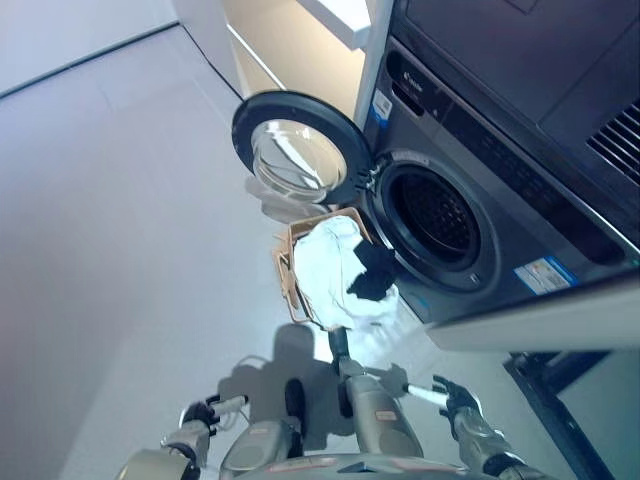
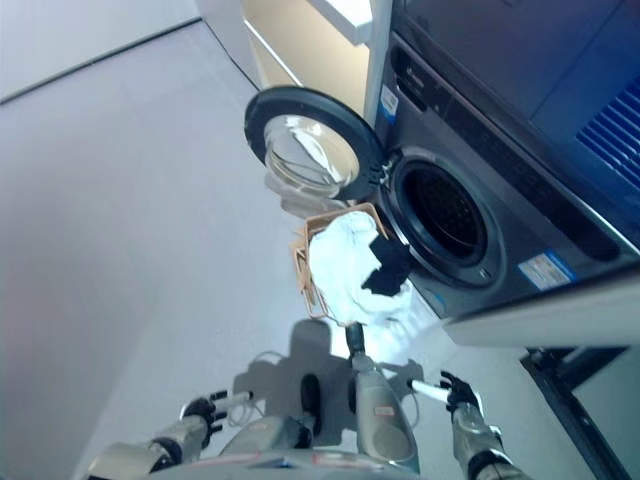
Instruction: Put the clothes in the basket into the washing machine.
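Left eye view: basket (image 1: 287, 268) of white and black clothes (image 1: 340, 270) on floor, touching open washing machine (image 1: 470, 200) below drum. Right eye view: left hand (image 2: 203, 410) and right hand (image 2: 455, 392) low, released, empty; clothes straight ahead, right hand nearer.

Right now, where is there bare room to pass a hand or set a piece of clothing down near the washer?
The drum opening is bare, door swung wide to its left. The floor left of the basket is bare. It is crowded where the basket, heaped with white clothes and a black garment, sits tight under the drum. Left hand and right hand are low, near the robot.
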Controlling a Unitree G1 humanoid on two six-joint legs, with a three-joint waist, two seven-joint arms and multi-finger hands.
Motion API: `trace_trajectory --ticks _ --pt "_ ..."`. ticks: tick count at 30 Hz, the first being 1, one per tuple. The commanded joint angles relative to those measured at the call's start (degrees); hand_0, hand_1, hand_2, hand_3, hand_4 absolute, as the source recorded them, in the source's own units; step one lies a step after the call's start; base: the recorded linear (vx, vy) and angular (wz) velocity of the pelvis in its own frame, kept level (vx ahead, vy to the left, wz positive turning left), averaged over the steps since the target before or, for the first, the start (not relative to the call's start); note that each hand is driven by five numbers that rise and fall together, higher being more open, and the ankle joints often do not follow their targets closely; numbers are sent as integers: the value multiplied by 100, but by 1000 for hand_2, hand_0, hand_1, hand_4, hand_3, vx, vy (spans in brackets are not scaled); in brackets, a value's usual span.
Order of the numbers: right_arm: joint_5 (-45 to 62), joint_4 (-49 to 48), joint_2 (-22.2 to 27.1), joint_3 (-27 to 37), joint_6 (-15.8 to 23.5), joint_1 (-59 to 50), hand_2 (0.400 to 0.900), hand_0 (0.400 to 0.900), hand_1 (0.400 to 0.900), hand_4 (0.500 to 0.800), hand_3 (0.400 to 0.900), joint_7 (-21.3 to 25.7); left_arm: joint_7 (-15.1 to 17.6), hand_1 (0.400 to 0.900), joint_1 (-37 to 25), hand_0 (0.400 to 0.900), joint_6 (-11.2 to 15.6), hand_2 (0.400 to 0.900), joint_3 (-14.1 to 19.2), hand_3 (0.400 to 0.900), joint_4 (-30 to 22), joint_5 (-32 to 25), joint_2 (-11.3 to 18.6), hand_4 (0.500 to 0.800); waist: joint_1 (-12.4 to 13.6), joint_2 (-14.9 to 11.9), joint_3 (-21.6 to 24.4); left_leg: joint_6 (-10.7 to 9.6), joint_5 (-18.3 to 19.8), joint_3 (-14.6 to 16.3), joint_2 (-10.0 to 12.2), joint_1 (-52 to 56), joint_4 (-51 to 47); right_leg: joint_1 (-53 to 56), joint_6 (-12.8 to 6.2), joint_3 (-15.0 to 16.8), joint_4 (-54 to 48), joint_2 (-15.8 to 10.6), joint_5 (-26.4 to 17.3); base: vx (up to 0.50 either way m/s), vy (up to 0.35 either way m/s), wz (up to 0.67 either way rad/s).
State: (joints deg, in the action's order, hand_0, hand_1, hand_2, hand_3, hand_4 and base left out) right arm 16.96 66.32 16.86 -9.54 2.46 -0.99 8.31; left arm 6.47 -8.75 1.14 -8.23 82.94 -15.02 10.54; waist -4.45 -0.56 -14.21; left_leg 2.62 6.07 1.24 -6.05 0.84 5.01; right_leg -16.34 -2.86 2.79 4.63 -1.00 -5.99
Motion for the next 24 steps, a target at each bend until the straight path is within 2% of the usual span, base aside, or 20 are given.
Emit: trace_trajectory --ticks 1,2,4,5,7,9,11,12,13,15,20,24 --pt "-190 -634 630 -102 204 -381 900 900 900 800 900 99 68 900 240 900 21 900 21 900 -378 -88 156 800 -9 267 -276 -655 -436 359 318 -708 2615 -397 -94 140 624 266 261 403 -626 86" --pt "-164 -685 687 -155 235 -471 900 900 900 800 900 161 114 900 192 900 70 900 -36 900 -429 -220 113 800 38 230 -410 -679 -659 477 508 -1253 3237 -253 65 93 608 190 388 220 -455 61" --pt "-164 -684 687 -156 235 -472 900 900 900 800 900 161 114 900 192 900 70 900 -35 900 -429 -220 113 800 37 232 -394 -679 -656 476 510 -1280 3250 -274 65 91 610 192 385 145 -253 27" --pt "-194 -730 747 -214 240 -598 900 900 900 800 900 237 153 900 182 900 95 900 -118 900 -466 -223 59 800 95 237 -438 -613 -526 652 554 -1598 2822 -142 117 17 569 115 526 230 -270 29" --pt "-287 -759 854 -271 240 -698 900 900 900 800 900 272 176 900 228 900 82 900 -161 900 -456 -176 5 800 105 307 -468 -515 -417 699 457 -1665 1941 -28 96 -81 520 94 605 260 -228 31" --pt "-422 -827 962 -379 259 -844 900 900 900 800 900 345 221 900 275 900 85 900 -231 900 -471 -146 -23 800 151 456 -469 -528 -873 605 471 -1634 419 -52 60 -194 560 184 645 196 -68 10" --pt "-547 -869 1039 -503 258 -1033 900 900 900 800 900 396 238 900 236 900 93 900 -293 900 -485 -119 2 800 193 533 -531 -609 -1319 447 496 -1619 -292 -122 70 -253 760 275 710 175 12 -11" --pt "-624 -882 1067 -555 255 -1069 900 900 900 800 900 365 238 900 277 900 92 900 -299 900 -471 -92 -3 800 208 574 -516 -516 -1200 388 497 -1500 -392 -191 60 -242 968 311 812 150 72 -21" --pt "-716 -899 1051 -617 274 -1157 900 900 900 800 900 380 264 900 248 900 88 900 -332 900 -458 -61 14 800 209 566 -562 -546 -1241 417 486 -1497 -328 -313 81 -228 1162 340 852 139 114 -25" --pt "-777 -905 1037 -757 248 -1382 900 900 900 800 900 414 281 900 141 900 90 900 -406 900 -512 -39 85 800 232 527 -606 -475 -1141 498 415 -1590 -200 -546 85 -124 1332 351 914 92 140 -26" --pt "-740 -863 1050 -1023 236 -1959 900 900 900 800 900 495 383 900 -96 900 165 900 -468 900 -720 -197 251 800 409 454 -704 -382 -1094 642 351 -2063 -77 -978 51 -26 1278 351 810 41 106 -16" --pt "-804 -837 1265 -1257 212 -2625 900 900 900 800 900 640 479 900 -355 900 256 900 -610 900 -927 -389 323 800 457 422 -835 -330 -1011 650 324 -2672 256 -1488 39 -10 1386 328 729 -15 59 7"
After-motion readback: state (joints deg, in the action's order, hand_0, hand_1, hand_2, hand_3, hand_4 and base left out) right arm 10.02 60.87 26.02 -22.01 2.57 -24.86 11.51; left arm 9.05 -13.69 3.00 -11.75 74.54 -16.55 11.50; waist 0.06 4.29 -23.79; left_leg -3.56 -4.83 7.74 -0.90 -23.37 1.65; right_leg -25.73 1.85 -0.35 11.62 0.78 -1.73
